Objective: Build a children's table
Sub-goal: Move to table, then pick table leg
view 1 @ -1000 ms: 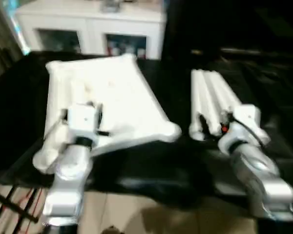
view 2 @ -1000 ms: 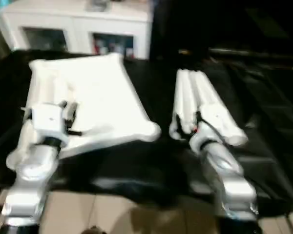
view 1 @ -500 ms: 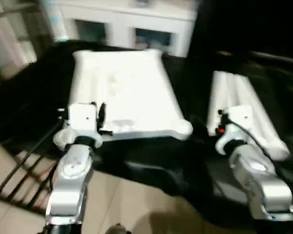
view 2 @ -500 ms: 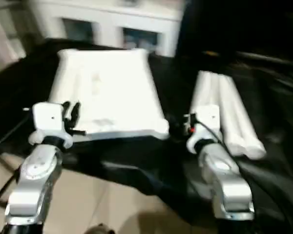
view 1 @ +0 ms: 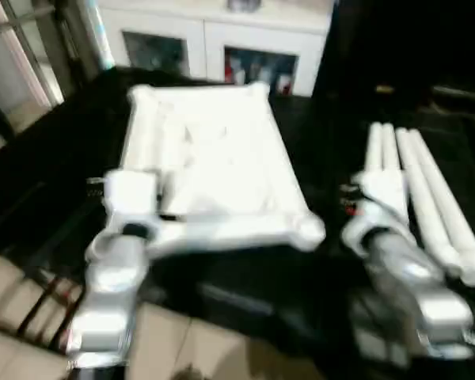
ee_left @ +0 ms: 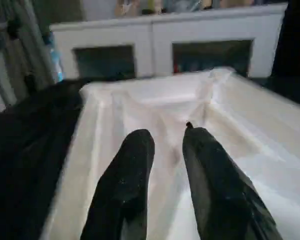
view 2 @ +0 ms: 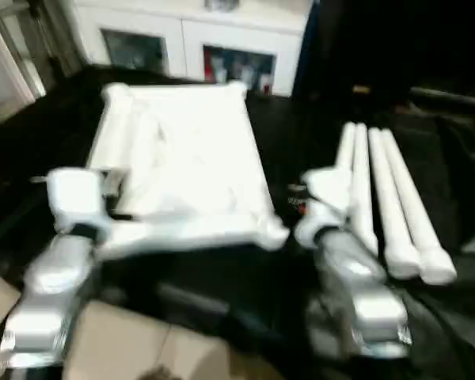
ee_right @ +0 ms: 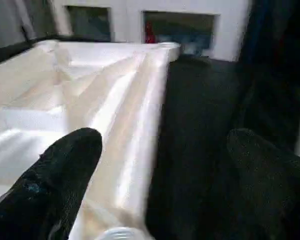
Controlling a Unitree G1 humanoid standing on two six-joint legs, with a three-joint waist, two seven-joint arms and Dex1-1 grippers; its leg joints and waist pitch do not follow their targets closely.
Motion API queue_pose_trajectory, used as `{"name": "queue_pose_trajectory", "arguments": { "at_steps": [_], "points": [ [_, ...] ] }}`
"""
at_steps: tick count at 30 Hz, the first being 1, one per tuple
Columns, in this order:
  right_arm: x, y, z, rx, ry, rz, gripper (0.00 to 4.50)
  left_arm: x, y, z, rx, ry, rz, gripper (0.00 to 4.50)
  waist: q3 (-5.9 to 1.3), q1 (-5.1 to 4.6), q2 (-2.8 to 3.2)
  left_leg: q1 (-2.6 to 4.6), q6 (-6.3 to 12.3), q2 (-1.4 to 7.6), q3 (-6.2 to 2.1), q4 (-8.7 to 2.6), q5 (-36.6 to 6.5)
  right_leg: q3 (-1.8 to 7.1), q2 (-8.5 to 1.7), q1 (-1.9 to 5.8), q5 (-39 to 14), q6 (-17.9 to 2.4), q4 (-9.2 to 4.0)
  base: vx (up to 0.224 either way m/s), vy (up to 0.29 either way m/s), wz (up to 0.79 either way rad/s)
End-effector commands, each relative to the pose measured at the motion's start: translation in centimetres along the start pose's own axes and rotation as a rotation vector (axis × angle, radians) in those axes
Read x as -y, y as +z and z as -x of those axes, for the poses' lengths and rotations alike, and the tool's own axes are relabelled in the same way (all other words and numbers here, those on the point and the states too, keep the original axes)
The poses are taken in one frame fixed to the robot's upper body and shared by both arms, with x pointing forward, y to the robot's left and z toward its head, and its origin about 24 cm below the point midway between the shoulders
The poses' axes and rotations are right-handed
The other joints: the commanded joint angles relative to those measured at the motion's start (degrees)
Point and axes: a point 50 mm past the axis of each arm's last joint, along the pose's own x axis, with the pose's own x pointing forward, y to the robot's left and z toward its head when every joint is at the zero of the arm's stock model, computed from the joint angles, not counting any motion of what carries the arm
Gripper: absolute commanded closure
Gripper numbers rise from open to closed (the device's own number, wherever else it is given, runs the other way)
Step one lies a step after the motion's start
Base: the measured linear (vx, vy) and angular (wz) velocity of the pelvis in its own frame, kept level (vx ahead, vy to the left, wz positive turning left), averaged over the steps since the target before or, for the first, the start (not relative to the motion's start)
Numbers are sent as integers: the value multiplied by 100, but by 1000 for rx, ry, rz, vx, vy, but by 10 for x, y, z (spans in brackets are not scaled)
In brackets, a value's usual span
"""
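Up close, the left end effector [ee_left: 162,137] hangs over the near end of the upturned tabletop [view 1: 214,170], its two black fingers [ee_left: 127,175] a narrow gap apart and gripping nothing. Across the gap between the parts, the right end effector [ee_right: 162,160] is spread wide and empty, one finger over the tabletop's long right rim and the other over the black cloth of the table [view 1: 332,142].

The white tabletop lies with its ribbed underside up on the left half of the table, its rounded corner sockets [view 1: 309,229] standing out at the near right corner and at the far corners. Both silver forearms reach in from the near edge, the left one [view 1: 111,277] meeting the tabletop's near left corner, the right one [view 1: 404,277] coming up beside the legs.

The white legs [view 1: 416,190] lie side by side on the cloth to the right of the tabletop, apart from it, their near ends pointing towards the robot; their exact count is hard to tell in the blur.

Beyond the table stands a white cabinet [view 1: 214,36] with glass doors, and pale floor tiles [view 1: 8,317] show at the near left.
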Motion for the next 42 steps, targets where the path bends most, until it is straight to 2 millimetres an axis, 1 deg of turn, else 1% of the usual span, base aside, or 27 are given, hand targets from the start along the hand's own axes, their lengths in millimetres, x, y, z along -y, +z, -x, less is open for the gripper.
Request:
{"name": "queue_pose_trajectory", "arguments": {
  "at_steps": [1,2,3,4,5,6,7,8,9,11,12,13,14,15,18,20,22,23,25,27,28,33,34,36,37,38,42],
  "points": [
    [6,4,5,7,-24,21,0,9,1,0,-1,-38,21,322,-299,-179,-27,515,1022,796,2,-550,1584,38,-167,-293,1113,-299,-328,71,-37,-54],
    [5,4,5,6,-24,19,0,9,1,0,-4,-36,21,322,-174,-54,-309,-212,1126,-92,149,-431,-354,312,-208,394,483,-63,-1059,76,-62,-21],
    [4,3,5,5,-25,17,0,7,0,1,-8,-33,21,322,-272,60,-383,-290,898,-209,-85,181,-785,928,-1025,831,-600,-671,-1347,76,-62,-21],
    [4,4,5,-2,-38,22,0,6,0,2,-4,-39,28,322,-347,99,-383,-492,783,-147,-240,278,-356,901,-1087,1085,-472,-945,-1234,119,-69,-3],
    [3,3,5,-12,-50,23,0,5,-1,3,-4,-48,26,322,-354,96,-386,-586,528,-162,-332,236,393,765,-945,1100,605,-1211,-1119,100,-56,-13],
    [2,3,5,-34,-54,9,0,4,-3,5,-17,-57,11,322,-302,59,-323,-622,390,-115,-384,170,686,675,-898,1032,1113,-1405,-1078,100,-56,-13],
    [2,3,6,-54,-45,-13,0,3,-6,6,-25,-75,2,322,-211,-23,-215,-475,282,21,-386,-224,1159,337,-603,741,1433,-1490,-1041,70,-11,-8],
    [1,3,7,-80,-36,-23,0,2,-6,8,-22,-101,-4,322,-172,-125,-115,-442,457,117,-394,-517,1222,161,-262,645,1104,-1204,-979,60,0,-7],
    [1,2,7,-96,-30,-28,0,2,-6,9,-20,-116,-9,322,-293,-121,-28,-226,439,241,-457,-366,1324,230,-160,522,1318,-994,-865,60,0,-7],
    [0,0,4,-119,-11,-68,0,1,-10,13,-37,-165,-19,322,-333,-108,-126,-222,430,234,-485,-290,2404,300,-177,515,2576,-1087,-732,38,11,-3],
    [1,-1,2,-126,2,-83,0,2,-12,15,-51,-195,-19,302,-257,-93,-182,-225,419,186,-434,-310,2232,315,-181,459,2477,-1180,-769,0,0,0],
    [2,-2,1,-131,4,-87,0,3,-12,16,-58,-215,-17,302,-217,-89,-206,-246,388,182,-417,-365,1850,316,-203,478,2139,-1210,-820,0,0,0],
    [6,-6,-2,-179,-9,-83,0,7,-10,20,-81,-305,-40,302,-185,-71,-269,-232,280,214,-400,-443,998,336,-275,502,1390,-1249,-906,0,0,0],
    [6,-5,-4,-190,-9,-84,0,9,-7,21,-77,-345,-43,302,-144,-62,-203,-214,126,246,-428,-523,314,344,-318,502,752,-1244,-934,0,0,0],
    [7,-2,-12,-231,-8,-92,0,15,2,24,-57,-490,-46,271,-57,-91,-178,-153,-203,277,-432,-625,-713,375,-352,460,-202,-1131,-1032,-62,-18,1],
    [10,4,-20,-254,-11,-64,0,17,7,22,-42,-564,-54,262,2,-124,-247,-156,-300,242,-413,-682,-1214,401,-368,459,-1040,-941,-1129,-62,-19,-2],
    [16,9,-25,-271,-29,-45,0,22,12,19,-24,-632,-60,250,-28,-105,-253,-114,-292,224,-381,-680,-1177,429,-376,441,-1341,-844,-1161,-30,-11,-1],
    [20,14,-28,-278,-40,-39,0,24,17,16,-17,-676,-60,237,-29,-75,-185,-105,-309,222,-368,-676,-1052,441,-372,422,-1274,-822,-1159,0,0,0],
    [24,21,-32,-279,-52,-32,0,26,23,12,-14,-737,-68,221,-48,-70,-244,-126,-289,223,-330,-669,-794,435,-350,446,-963,-823,-1140,0,0,0],
    [30,30,-44,-282,-105,-15,0,29,29,10,-36,-870,-80,217,-32,-109,-141,-141,-341,193,-295,-677,-778,415,-320,420,-949,-876,-1144,0,0,0],
    [33,31,-48,-304,-130,-4,0,31,30,9,-46,-902,-95,203,-41,-107,-162,-155,-346,185,-293,-676,-704,410,-315,442,-909,-890,-1123,0,0,0],
    [44,29,-48,-428,-189,-67,0,33,27,16,-106,-1005,-169,167,-142,-83,-120,-200,-221,175,-257,-592,336,395,-269,526,737,-1127,-954,0,0,0],
    [45,28,-47,-444,-195,-74,0,33,27,18,-112,-1022,-180,157,-193,-87,-187,-207,-183,169,-250,-574,481,389,-258,565,958,-1160,-932,0,0,0],
    [44,26,-47,-481,-193,-84,0,33,26,22,-133,-1070,-207,157,-219,-75,-178,-240,-81,149,-237,-533,894,365,-230,560,1601,-1246,-858,0,0,0],
    [44,26,-47,-489,-189,-89,0,33,26,24,-139,-1082,-214,157,-212,-94,-235,-251,-45,148,-220,-542,866,362,-225,570,1583,-1263,-875,0,0,0],
    [43,22,-48,-533,-177,-91,0,33,25,28,-176,-1136,-224,157,-202,-76,-163,-247,-50,167,-231,-551,756,356,-252,555,1381,-1286,-876,0,0,0],
    [39,20,-51,-548,-131,-108,0,34,26,28,-190,-1162,-214,157,-188,-71,-138,-222,-204,217,-216,-575,321,363,-281,530,685,-1303,-936,0,0,0]
  ]
}}
